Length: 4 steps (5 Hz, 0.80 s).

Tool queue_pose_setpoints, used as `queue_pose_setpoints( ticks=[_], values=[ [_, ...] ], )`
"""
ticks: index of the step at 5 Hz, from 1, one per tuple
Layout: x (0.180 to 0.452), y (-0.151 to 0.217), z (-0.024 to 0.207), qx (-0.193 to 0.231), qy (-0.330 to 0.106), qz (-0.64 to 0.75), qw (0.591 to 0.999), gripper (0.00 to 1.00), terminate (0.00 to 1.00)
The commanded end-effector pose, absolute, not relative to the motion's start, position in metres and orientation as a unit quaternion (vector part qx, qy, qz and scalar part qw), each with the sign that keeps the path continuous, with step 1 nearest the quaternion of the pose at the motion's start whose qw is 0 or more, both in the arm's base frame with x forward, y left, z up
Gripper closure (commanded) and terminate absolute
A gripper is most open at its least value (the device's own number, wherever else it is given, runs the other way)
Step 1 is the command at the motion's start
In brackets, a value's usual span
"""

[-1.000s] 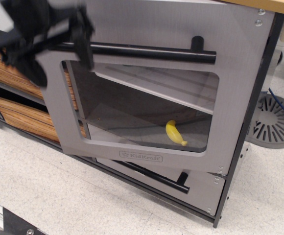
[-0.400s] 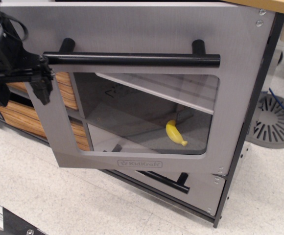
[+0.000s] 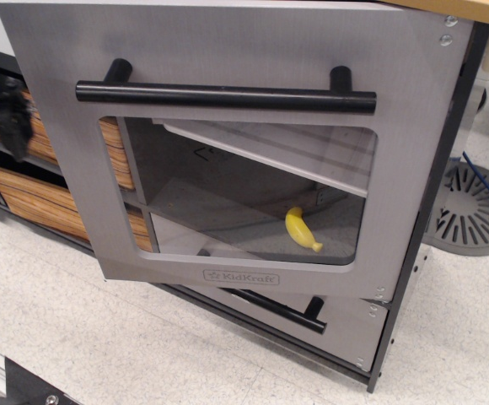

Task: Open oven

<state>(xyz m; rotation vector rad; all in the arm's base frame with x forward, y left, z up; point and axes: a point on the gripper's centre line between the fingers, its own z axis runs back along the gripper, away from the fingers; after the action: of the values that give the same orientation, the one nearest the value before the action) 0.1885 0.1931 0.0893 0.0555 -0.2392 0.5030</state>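
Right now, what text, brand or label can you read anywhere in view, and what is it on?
"KidKraft", with a small star before it: on the plate on the lower edge of the oven door, below the window.
No other text, number or sign can be read.

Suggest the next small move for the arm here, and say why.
Probably back the pincer further left and clear. The oven door already stands swung out, hinged at the right, showing the shelf and a toy banana inside, and the black bar handle is free of the pincer.
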Motion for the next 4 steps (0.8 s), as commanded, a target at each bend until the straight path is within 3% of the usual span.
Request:
queue_pose_setpoints(
  ticks=[1,3,4],
  values=[
    [0.2,0.254,0.119,0.087,-0.126,0.31,0.938,0.0,0.0],
    [0.239,0.269,0.128,0.076,-0.143,0.424,0.891,0.0,0.0],
    [0.254,0.257,0.132,0.057,-0.134,0.447,0.882,0.0,0.0]
  ],
)
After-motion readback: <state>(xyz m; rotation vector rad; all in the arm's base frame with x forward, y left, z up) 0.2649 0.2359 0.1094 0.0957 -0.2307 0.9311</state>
